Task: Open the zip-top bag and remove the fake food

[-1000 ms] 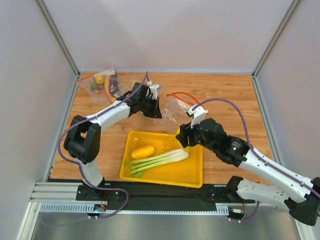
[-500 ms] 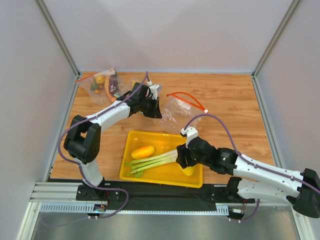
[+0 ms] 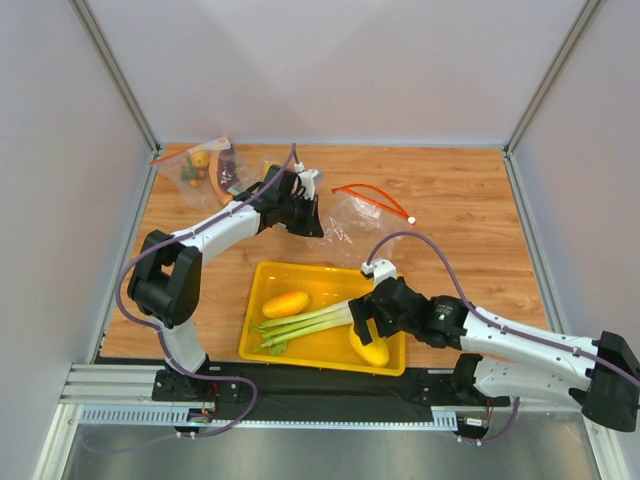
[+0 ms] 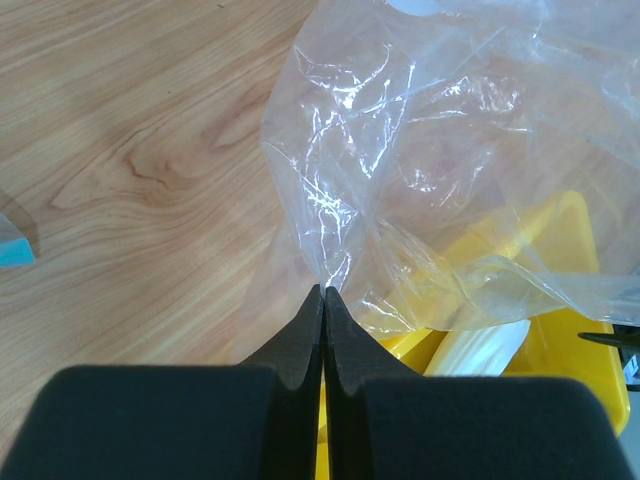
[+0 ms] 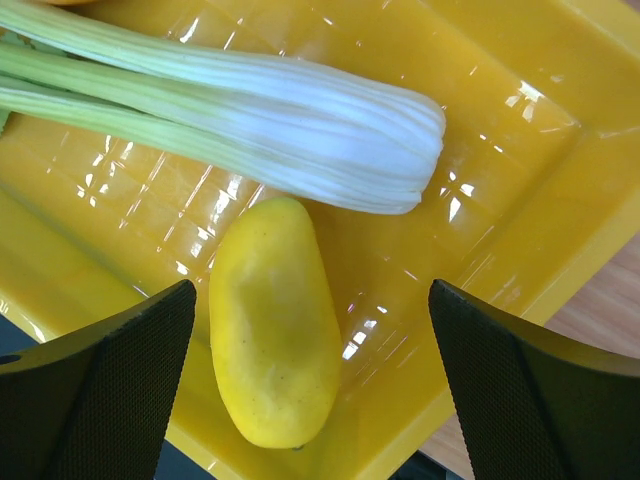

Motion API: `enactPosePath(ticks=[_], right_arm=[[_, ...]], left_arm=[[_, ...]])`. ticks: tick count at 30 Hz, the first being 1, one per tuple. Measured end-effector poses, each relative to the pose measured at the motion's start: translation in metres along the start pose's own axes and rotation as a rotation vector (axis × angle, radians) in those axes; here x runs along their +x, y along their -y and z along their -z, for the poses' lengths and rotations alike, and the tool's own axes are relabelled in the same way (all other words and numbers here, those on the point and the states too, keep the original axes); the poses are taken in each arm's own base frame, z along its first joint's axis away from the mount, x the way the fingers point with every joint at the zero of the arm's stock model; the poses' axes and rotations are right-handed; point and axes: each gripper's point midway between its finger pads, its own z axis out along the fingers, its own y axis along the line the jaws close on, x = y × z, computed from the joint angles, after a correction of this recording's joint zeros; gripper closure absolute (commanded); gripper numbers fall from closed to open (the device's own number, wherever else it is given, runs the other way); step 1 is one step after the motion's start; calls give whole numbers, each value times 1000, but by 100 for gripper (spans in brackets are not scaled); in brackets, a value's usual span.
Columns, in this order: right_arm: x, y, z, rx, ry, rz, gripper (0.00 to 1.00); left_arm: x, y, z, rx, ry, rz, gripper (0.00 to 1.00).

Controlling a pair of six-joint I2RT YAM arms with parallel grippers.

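Note:
The zip-top bag [image 3: 352,216] lies crumpled on the wood behind the yellow tray [image 3: 385,292], its red-orange strip [image 3: 374,192] flung to the right. My left gripper [image 3: 311,223] is shut on the bag's left edge; in the left wrist view my left gripper [image 4: 325,292] pinches the clear plastic [image 4: 430,130]. The celery stalk [image 3: 312,321], the orange fruit [image 3: 286,303] and the yellow fruit [image 3: 372,351] lie in the tray. My right gripper [image 3: 364,327] is open and empty just above the yellow fruit [image 5: 272,365], next to the celery's white end [image 5: 330,150].
A smaller clear bag [image 3: 203,170] with a purple eggplant and small pieces lies at the back left corner. The tray's rim [image 5: 560,230] stands close to my right fingers. A blue scrap [image 4: 12,248] lies left of the left gripper. Walls close in the table.
My right gripper carried the yellow fruit from beside the bag down into the tray's front right corner and let it go. The left gripper and bag have not moved.

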Motion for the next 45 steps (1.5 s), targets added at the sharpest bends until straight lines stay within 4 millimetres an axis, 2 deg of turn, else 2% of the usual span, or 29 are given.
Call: enactPosePath(ticks=[3,6,8,11,15,16,18,24,27,30,32,33,37,39,45], right_arm=[[-12,0,6,15,26,11,0],[-35,1,17,33,88,27,0],[-56,2,28,44,148,34,0],[-85,10,39,67,233,11,0],[-117,34,44,120,337,-45,0],[-123,39,45,129,351,-59,0],[-135,53,46,151,384,-91,0],[-171,88,62,205,481,-160,0],[-187,111,70,230,528,-204,0],[-192,139,73,267,544,-256,0],[-192,157,73,291,544,-293,0],[-191,170,73,310,541,-318,0],[-185,203,78,351,536,-389,0],[-185,213,84,364,547,-410,0],[-192,224,104,376,601,-432,0]], left_arm=[[0,0,0,-2,0,0,100],[-1,-1,0,-9,-3,2,98],[-2,-2,0,-12,-4,-1,93],[-3,-2,1,-18,-3,-9,77],[-4,-4,2,-33,-5,-10,45],[-4,-5,2,-38,-5,-12,25],[-3,-7,3,-52,-9,-10,1],[-3,-18,6,-115,-14,-3,1],[-4,-26,15,-163,-10,6,1],[-19,-38,41,-218,46,27,1],[-35,-50,69,-258,122,54,1],[-44,-56,84,-280,163,65,1],[-82,-76,167,-381,386,99,1],[-94,-74,203,-413,482,91,1],[-109,-52,273,-447,665,35,1]])
